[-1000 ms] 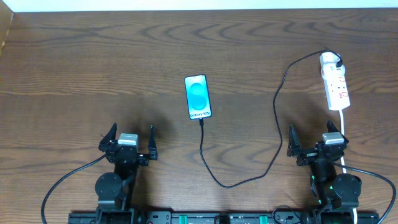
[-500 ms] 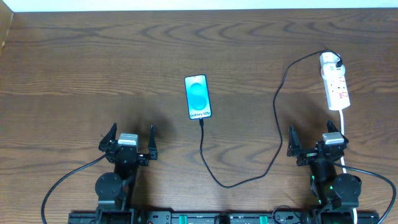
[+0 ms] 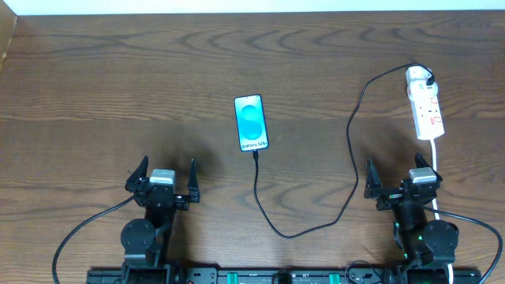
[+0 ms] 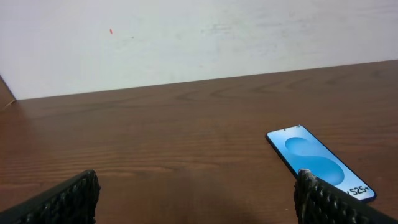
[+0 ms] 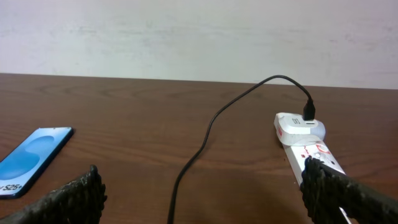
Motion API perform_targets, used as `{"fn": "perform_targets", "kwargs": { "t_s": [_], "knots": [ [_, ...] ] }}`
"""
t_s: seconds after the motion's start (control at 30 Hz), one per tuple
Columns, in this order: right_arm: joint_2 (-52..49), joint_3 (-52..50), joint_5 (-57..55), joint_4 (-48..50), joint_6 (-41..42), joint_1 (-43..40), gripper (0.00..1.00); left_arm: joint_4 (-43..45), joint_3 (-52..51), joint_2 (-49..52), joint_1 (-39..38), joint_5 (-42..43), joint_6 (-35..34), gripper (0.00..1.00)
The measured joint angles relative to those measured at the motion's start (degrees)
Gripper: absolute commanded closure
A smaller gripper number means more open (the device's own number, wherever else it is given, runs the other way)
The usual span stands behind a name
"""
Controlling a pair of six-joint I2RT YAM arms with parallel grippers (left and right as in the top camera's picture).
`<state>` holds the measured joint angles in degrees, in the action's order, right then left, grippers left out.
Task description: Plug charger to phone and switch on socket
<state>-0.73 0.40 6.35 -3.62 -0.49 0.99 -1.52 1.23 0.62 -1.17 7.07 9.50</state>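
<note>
Nothing is being moved: left claw (image 3: 166,173) and right claw (image 3: 403,183) are being kept spread apart, well clear of the phone (image 3: 252,123); charger (image 3: 268,217) seemingly plugged in, socket (image 3: 424,106) being left untouched.

Soft, even indoor light covers the table (image 3: 118,79). The overhead view is sharp, with no hard shadows, only a faint dark patch at 12 o'clock from the left end effector (image 3: 167,166). The phone (image 3: 252,122) screen glows and the white power strip (image 3: 424,106) is nearly washed out. In the wrist views the wall (image 4: 186,37) is pale and grainy, and the near fingers (image 4: 59,202) are blurred.
</note>
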Motion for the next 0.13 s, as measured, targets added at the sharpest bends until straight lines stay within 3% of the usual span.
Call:
{"fn": "perform_targets", "kwargs": {
  "t_s": [0.13],
  "knots": [
    [0.0,0.0,0.0,0.0,0.0,0.0,0.01,0.0,0.0,0.0,0.0,0.0,0.0,0.01]
  ]
}}
